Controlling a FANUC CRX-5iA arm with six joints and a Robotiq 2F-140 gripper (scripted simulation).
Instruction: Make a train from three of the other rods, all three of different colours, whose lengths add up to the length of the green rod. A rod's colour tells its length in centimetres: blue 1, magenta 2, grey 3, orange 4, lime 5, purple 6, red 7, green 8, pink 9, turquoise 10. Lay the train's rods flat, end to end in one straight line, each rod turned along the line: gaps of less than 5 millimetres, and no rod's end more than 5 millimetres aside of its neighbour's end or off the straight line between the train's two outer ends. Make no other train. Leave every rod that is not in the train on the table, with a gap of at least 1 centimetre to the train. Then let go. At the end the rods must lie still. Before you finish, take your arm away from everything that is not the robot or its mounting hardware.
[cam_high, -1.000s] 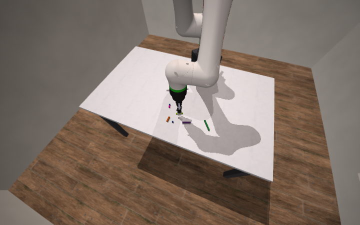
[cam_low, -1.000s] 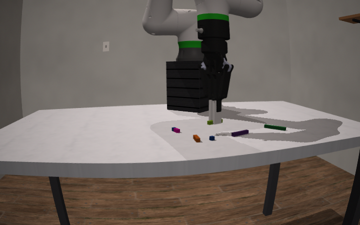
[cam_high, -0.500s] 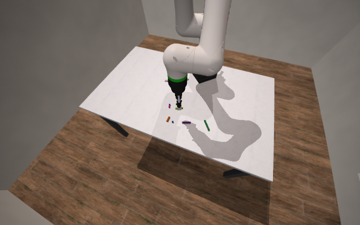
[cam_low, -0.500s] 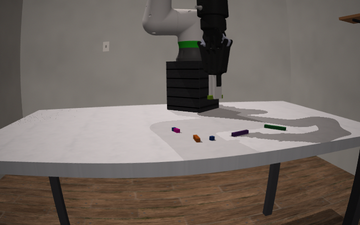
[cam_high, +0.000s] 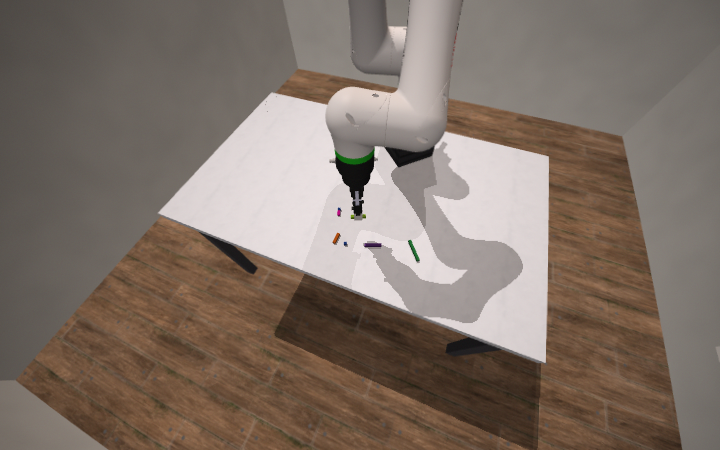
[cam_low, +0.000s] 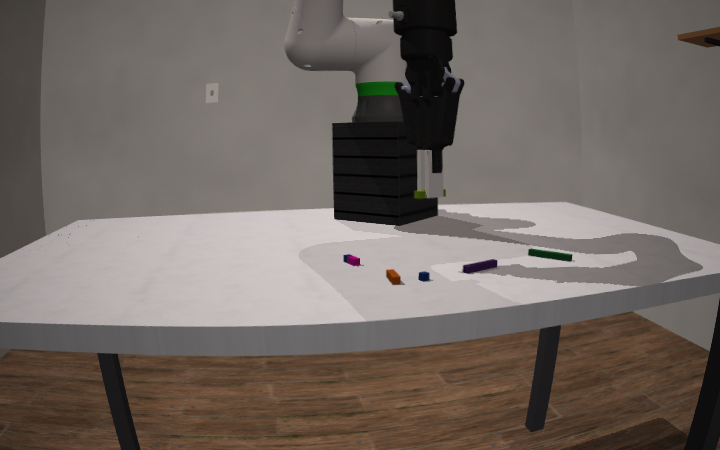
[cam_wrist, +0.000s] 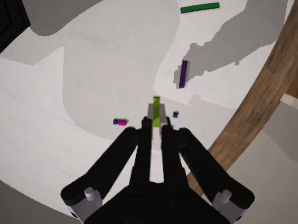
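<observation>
My gripper (cam_low: 430, 192) is shut on the lime rod (cam_wrist: 156, 111) and holds it level, well above the table; the rod also shows in the top view (cam_high: 357, 215). On the table lie the green rod (cam_low: 550, 254), the purple rod (cam_low: 479, 265), the small blue rod (cam_low: 423, 275), the orange rod (cam_low: 392, 276) and the magenta rod (cam_low: 351, 259), which has a blue piece touching its left end. In the wrist view I see the green rod (cam_wrist: 200, 8), the purple rod (cam_wrist: 182, 74), the blue rod (cam_wrist: 176, 113) and the magenta rod (cam_wrist: 120, 121); the orange rod is hidden behind my fingers.
The arm's black base block (cam_low: 379, 172) stands at the back of the table. The table's front edge (cam_low: 371, 331) runs close to the rods. All rods lie apart from each other in a loose row, except the magenta rod and the blue piece touching it.
</observation>
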